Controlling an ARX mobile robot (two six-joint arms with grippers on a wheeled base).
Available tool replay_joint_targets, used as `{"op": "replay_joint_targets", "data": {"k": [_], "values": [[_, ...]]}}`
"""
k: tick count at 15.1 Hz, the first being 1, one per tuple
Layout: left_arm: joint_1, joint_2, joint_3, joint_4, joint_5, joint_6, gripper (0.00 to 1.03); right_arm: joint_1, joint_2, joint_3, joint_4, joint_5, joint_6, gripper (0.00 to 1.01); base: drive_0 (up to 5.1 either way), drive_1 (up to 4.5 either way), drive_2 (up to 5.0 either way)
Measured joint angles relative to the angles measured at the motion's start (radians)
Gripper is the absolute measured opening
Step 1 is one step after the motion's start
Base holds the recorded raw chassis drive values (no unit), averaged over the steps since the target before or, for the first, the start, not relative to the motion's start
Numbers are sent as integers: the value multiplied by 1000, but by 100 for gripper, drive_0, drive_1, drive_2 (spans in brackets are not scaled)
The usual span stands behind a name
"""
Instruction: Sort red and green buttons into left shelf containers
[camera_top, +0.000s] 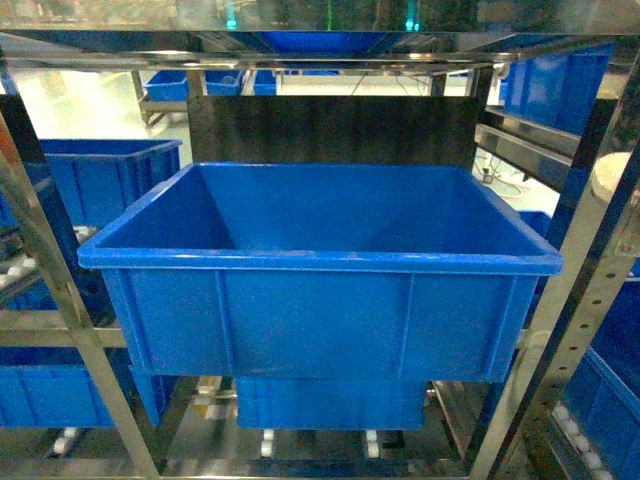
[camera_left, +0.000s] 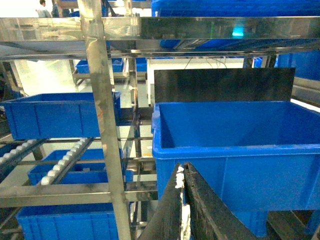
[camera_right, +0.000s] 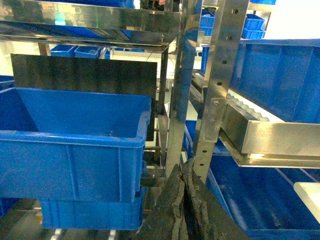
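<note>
Steel rack (camera_top: 60, 300) of shiny angle bars and perforated uprights carried the load. Large blue bin (camera_top: 320, 290) sat at centre, on a smaller blue bin (camera_top: 330, 400) that rested on white rollers (camera_top: 268, 440). Another blue bin (camera_top: 95, 180) sat far left.

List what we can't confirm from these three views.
- Big blue bin floor: head view, hidden behind its front wall; any buttons inside unseen.
- Left gripper: left wrist view, fingers pressed together, bases cut by bottom edge.
- Right gripper: right wrist view, same.
- Lower bin: mostly hidden.
</note>
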Motion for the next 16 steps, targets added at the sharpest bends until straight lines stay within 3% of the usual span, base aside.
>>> {"op": "replay_joint_targets", "data": {"k": [1,8,16], "values": [[0,0,0,0,0,-1,11,0,0,0,0,0,0,6,0,0,0],[0,0,0,0,0,0,100,0,0,0,0,0,0,99,0,0,0],[0,0,0,0,0,-1,98,0,0,0,0,0,0,98,0,0,0]]}}
